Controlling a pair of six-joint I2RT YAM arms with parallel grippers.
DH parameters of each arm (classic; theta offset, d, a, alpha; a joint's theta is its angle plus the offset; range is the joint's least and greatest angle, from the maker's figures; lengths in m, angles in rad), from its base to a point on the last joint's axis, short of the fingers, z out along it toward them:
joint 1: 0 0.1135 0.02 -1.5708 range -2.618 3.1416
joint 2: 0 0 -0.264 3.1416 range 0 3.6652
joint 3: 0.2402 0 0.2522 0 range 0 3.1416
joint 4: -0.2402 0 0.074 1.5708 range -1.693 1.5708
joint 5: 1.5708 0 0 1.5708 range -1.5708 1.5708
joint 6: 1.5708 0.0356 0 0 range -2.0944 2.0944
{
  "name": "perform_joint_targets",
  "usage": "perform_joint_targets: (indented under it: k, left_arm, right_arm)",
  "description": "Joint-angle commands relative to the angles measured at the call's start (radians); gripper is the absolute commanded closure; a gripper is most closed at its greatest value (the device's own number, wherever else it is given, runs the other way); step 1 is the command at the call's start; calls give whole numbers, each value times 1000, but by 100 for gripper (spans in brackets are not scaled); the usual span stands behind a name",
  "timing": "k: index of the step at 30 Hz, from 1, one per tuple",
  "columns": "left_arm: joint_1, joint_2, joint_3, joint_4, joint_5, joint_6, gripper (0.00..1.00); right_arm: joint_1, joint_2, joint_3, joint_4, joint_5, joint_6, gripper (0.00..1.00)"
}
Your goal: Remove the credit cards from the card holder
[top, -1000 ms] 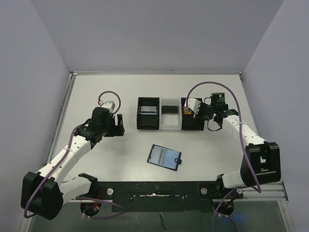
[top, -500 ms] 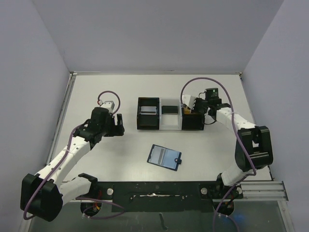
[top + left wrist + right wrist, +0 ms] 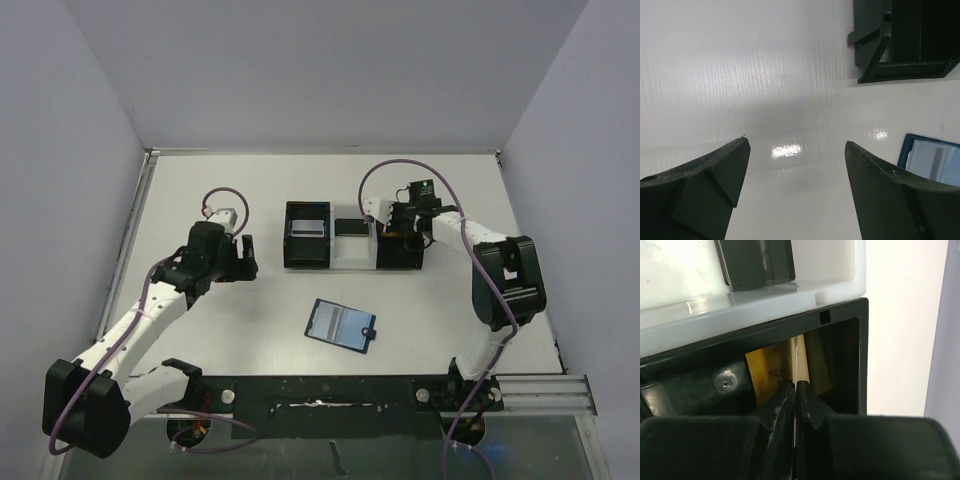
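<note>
One credit card (image 3: 796, 352) pinched by right gripper (image 3: 795, 390); wrist view only

Soft, even light is falling from above in the top view, keeping the white table (image 3: 200, 190) bright, with only faint, soft-edged shadows and crisp detail throughout. In the left wrist view, two small glare patches are shining on the table, a broad grey shadow is crossing it, and the fingers (image 3: 700, 185) of the left gripper (image 3: 796, 145) are looming dark and blurred. In the right wrist view, the white tray (image 3: 830, 270) is glowing almost washed out. The black box (image 3: 840, 365) is sinking into gloom, with the gold card (image 3: 765, 375) and spots on the inner wall catching light. The fingers (image 3: 775, 410) of the right gripper (image 3: 795, 385) are showing out of focus.
</note>
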Motion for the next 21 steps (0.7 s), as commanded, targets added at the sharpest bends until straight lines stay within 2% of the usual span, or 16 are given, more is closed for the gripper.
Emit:
perform_joint_targets:
  k: [1,7,13,17,18,19,21]
  left_arm:
    - [8,-11,12,55,7,21,23]
    - [8,2,20,46,2,26,23]
    - [8,-5,19,45,-5,28,23]
    - [9,-3,21,44,-5,32,23]
    - [9,-2,21,44,-4,31,23]
    - [9,-1,21,44,-2,32,23]
    - [9,3,20,44,5,33,23]
  right_arm:
    - [10,6,48,61,11,-25,97]
    - [12,42,50,97,72,-26,95]
    - [15,54,66,73,61,-17,89]
    - [19,47,58,58,85,1,83]
    - [19,39,50,59,83,5,80]
    - [19,31,44,59,82,11,71]
    - [18,19,36,46,81,12,68]
